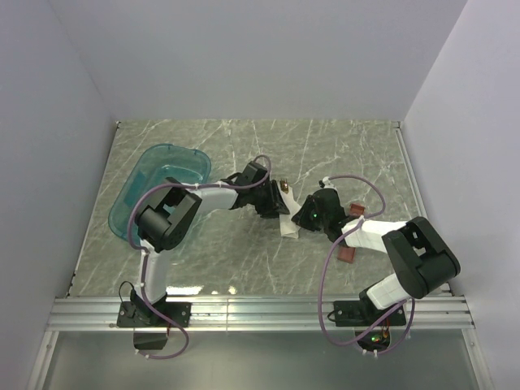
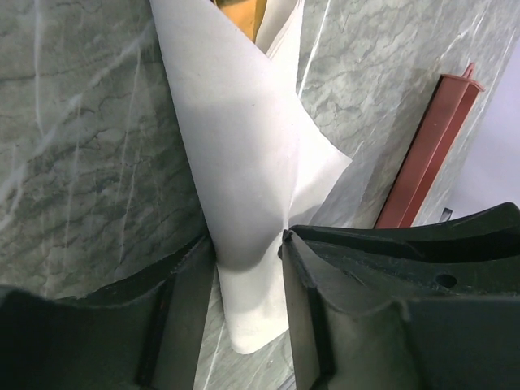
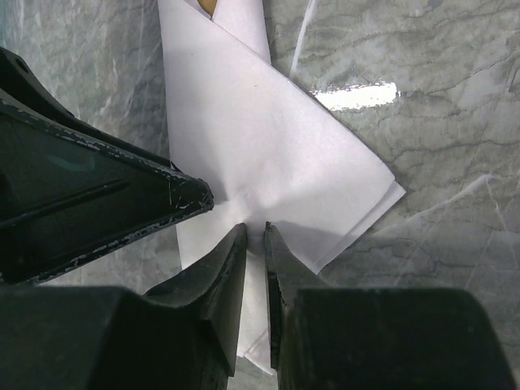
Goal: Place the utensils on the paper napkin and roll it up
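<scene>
Nearest, the left gripper (image 2: 248, 252) clasps the paper napkin (image 2: 236, 146) at its rolled middle; the right gripper (image 3: 255, 244) pinches its fold. Rolling seems underway; next, wrap tighter around the utensils (image 2: 240, 12).

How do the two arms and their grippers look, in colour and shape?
Both the left arm and right arm have bulky black joints and white links. A mauve cable loops along each. The fingers are matte black, wedge-shaped, with scuffed edges.

No legible text or markings
</scene>
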Motion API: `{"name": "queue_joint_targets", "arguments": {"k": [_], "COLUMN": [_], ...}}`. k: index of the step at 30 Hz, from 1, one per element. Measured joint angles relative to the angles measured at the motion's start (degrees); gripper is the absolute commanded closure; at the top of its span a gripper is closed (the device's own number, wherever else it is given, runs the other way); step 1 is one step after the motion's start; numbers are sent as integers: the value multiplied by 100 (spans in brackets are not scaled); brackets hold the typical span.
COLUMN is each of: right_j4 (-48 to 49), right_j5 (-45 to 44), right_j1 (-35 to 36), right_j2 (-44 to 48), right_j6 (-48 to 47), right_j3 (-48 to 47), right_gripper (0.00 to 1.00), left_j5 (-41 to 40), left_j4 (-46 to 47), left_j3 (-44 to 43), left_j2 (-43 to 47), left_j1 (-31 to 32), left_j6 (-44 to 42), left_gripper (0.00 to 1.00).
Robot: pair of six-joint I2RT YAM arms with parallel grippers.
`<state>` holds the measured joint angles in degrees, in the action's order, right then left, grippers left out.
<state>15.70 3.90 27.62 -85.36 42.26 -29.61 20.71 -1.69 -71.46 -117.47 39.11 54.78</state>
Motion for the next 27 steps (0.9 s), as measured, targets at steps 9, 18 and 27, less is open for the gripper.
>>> {"name": "queue_joint_targets", "arguments": {"k": [9,18,27], "right_j4": [20,-192,-811], "right_j5": [33,105,170], "right_j1": [0,0,-39], "right_j2": [0,146,743], "right_j6": [17,-26,-212], "right_j3": [13,11,-138], "right_gripper": [79,71,63], "left_j5": [262,538,721], "left_j4": [339,590,1088], "left_j3": [223,319,640], "left_j2": [-15,-7,63], "left_j1": [-81,-116,-109], "left_j6": [74,33,-107], "left_gripper": [88,100,100]}}
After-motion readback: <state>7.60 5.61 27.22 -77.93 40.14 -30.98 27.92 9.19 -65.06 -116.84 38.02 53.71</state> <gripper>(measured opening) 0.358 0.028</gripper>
